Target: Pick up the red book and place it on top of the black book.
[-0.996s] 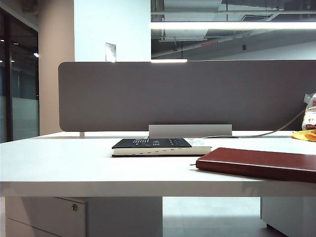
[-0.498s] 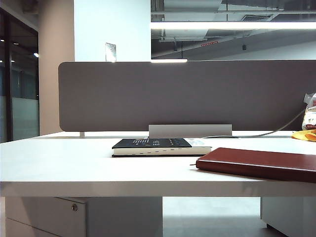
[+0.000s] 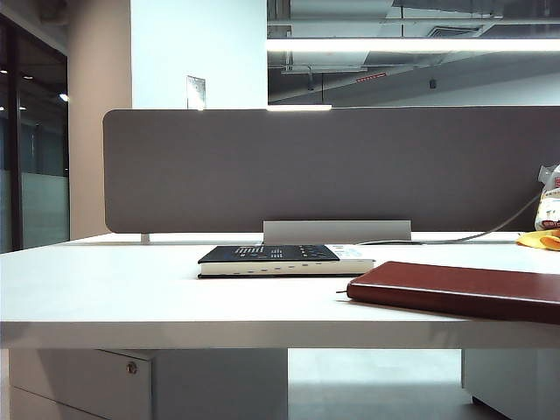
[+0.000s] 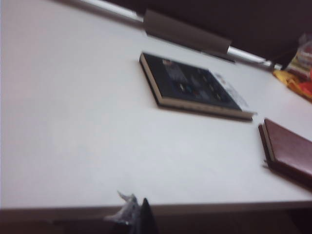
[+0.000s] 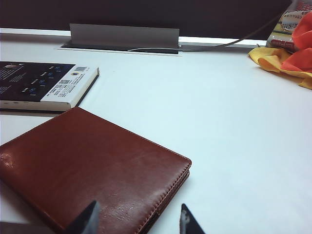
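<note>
Worktop [image 3: 105,289]: a broad white surface that carries both books; its front edge runs across the exterior view.
Divider panel [image 3: 324,166]: a grey-brown screen with rounded corners, upright along the far edge of the worktop.
Cable cover [image 3: 337,231]: a pale grey raised flap at the foot of the divider panel, just behind the black book; a thin cable [image 3: 455,237] leads from it toward the right.
Red book [image 3: 455,289]: dark red cover with a stitched edge, lying flat and shut near the front edge of the worktop on the right, running off the right side of the exterior view. It is apart from the black book, nearer the camera, with bare worktop between them.
Black book [image 3: 280,259]: thicker, black cover with small white print, pale page edge with small dark marks, lying flat around the middle of the worktop, left of and behind the red book.
Yellow and orange cloth [image 5: 287,53]: crumpled at the far right of the worktop, with a printed packet [image 3: 549,203] beside it.
Right gripper [image 5: 136,220]: well above the worktop, at the near side of the red book; only two dark fingertips show, the jaws standing well apart, holding nothing.
Left gripper [image 4: 139,219]: at the near edge of the worktop, well short of both books; only a dark tip and a scrap of pale material show, the jaws shut, holding nothing.
</note>
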Controlling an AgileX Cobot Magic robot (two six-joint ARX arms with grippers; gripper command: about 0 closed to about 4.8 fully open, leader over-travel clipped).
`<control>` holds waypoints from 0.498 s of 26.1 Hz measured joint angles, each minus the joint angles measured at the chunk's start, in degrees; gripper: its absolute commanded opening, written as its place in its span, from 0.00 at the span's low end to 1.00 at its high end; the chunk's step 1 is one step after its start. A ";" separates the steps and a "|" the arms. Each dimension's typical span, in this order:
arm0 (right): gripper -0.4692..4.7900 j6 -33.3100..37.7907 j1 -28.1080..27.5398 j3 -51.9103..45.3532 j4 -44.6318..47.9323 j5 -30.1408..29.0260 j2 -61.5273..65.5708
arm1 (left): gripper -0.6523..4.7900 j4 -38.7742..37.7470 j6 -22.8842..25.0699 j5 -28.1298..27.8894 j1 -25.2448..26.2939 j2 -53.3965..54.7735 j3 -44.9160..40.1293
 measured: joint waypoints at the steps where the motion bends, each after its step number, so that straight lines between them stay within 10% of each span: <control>1: 0.48 0.02 0.00 0.00 -0.02 0.00 0.00 | 0.11 -1.77 -0.07 0.04 0.00 0.00 0.50; 13: 0.48 0.20 0.00 0.00 -0.31 -0.02 0.00 | 0.11 -11.93 -4.07 4.83 -0.02 0.00 7.37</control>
